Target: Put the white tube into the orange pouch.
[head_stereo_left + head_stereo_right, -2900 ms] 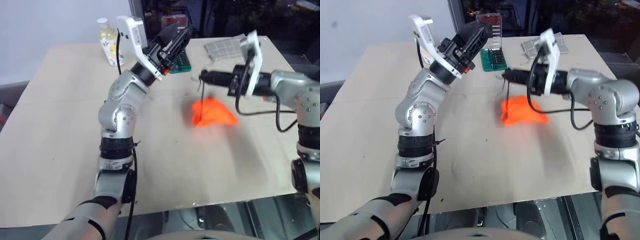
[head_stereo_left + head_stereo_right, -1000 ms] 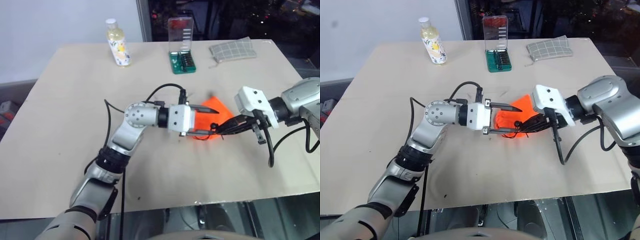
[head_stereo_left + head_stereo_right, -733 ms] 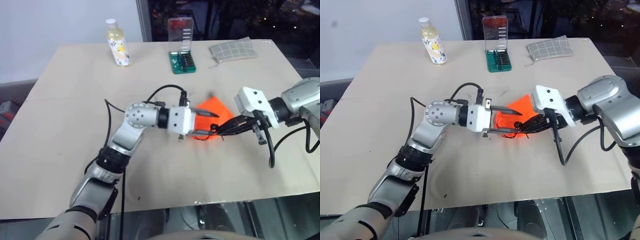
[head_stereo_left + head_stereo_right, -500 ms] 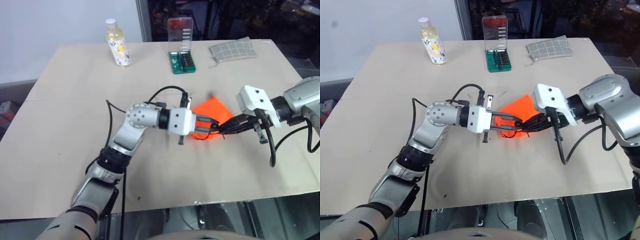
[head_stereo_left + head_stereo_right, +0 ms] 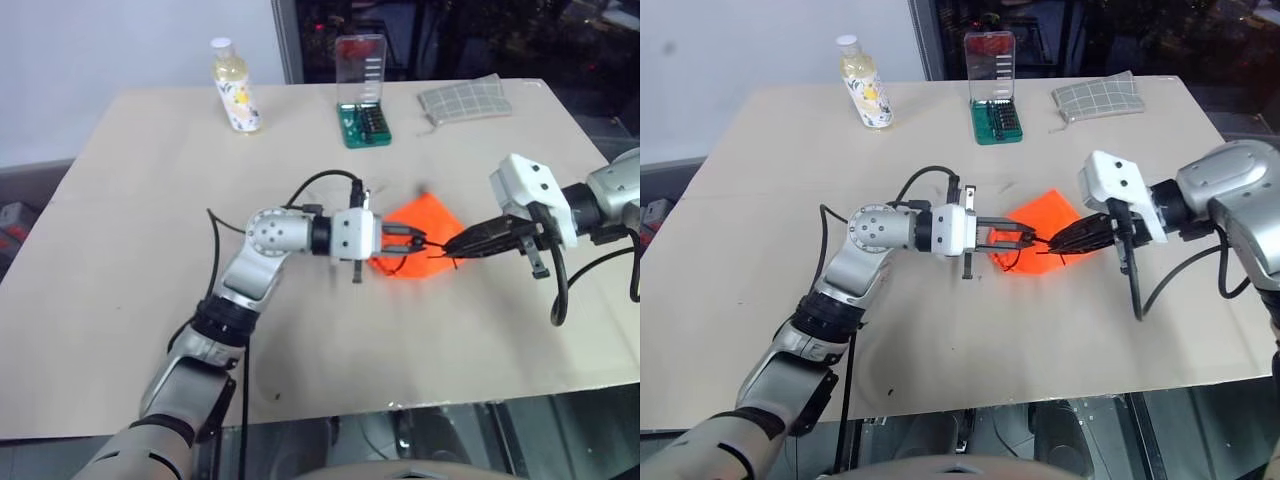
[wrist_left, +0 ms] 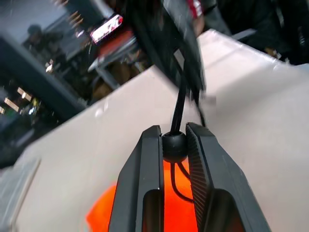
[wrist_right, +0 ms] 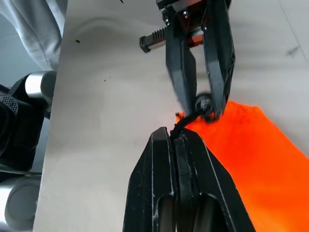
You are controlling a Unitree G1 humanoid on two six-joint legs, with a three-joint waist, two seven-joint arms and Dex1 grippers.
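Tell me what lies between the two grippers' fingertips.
A short stretch of the orange pouch's dark drawstring cord, running from the left gripper, shut on the cord's round stopper, to the right gripper; the right wrist view shows it.

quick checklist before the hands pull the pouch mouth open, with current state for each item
1. Left hand shut on the cord stopper of the orange pouch: ok, the black bead sits between its fingers.
2. Right hand shut on the cord: ok, the cord runs into its closed fingers.
3. Cord taut between the two hands: ok, it runs straight from one to the other in the right wrist view.
4. Pouch mouth open enough for a tube: cannot tell, the opening is hidden behind both hands.
5. White tube located: not ok, no tube can be made out on the table.
6. Bottle and bit case out of the way: ok, both stand near the far edge.
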